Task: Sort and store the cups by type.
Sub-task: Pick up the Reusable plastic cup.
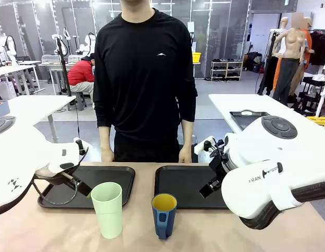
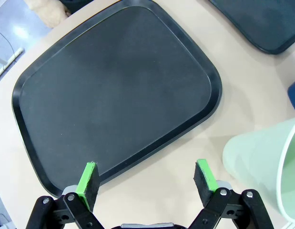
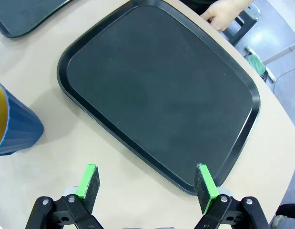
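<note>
A tall pale mint-green tumbler (image 1: 107, 209) stands upright near the table's front edge, with a shorter dark blue mug (image 1: 164, 215) with a yellow inside to its right. My left gripper (image 2: 146, 181) is open and hovers over the front edge of the left black tray (image 2: 118, 90), with the tumbler (image 2: 261, 162) just to its right. My right gripper (image 3: 147, 183) is open above the near edge of the right black tray (image 3: 161, 90), and the blue mug (image 3: 14, 129) stands apart at its left. Nothing lies between either pair of fingers.
Two black trays (image 1: 107, 178) (image 1: 186, 184) lie side by side on the tan table behind the cups. A person in black stands at the far edge with one hand (image 1: 107, 155) by the left tray and the other hand (image 1: 185, 156) by the right tray.
</note>
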{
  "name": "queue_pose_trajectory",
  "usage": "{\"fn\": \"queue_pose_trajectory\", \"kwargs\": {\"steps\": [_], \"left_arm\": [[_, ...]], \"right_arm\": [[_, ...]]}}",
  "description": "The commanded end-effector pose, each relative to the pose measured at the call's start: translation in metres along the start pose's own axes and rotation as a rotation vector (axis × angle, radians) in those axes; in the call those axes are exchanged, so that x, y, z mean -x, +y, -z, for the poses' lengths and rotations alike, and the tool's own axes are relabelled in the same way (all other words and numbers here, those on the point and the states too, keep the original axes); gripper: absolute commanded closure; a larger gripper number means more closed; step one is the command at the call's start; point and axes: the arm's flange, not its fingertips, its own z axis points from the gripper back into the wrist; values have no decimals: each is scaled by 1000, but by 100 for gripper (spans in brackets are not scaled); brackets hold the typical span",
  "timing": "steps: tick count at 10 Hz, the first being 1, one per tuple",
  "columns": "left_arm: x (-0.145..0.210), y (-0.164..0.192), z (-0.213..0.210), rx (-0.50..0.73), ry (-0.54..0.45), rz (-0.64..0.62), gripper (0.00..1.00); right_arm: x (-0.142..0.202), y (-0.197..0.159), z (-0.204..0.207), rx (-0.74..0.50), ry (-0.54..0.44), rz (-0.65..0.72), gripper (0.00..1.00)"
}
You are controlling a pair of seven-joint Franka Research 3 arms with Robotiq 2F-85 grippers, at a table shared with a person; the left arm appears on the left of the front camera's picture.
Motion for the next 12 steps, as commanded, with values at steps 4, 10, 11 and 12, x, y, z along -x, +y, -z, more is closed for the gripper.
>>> {"fn": "queue_pose_trajectory", "kwargs": {"steps": [4,10,11,12], "left_arm": [[0,0,0,0,0,-1,0],[0,0,0,0,0,-1,0],[0,0,0,0,0,-1,0],[0,0,0,0,0,-1,0]], "right_arm": [[0,0,0,-1,0,3,0],[0,0,0,-1,0,3,0],[0,0,0,-1,0,3,0],[0,0,0,-1,0,3,0]]}}
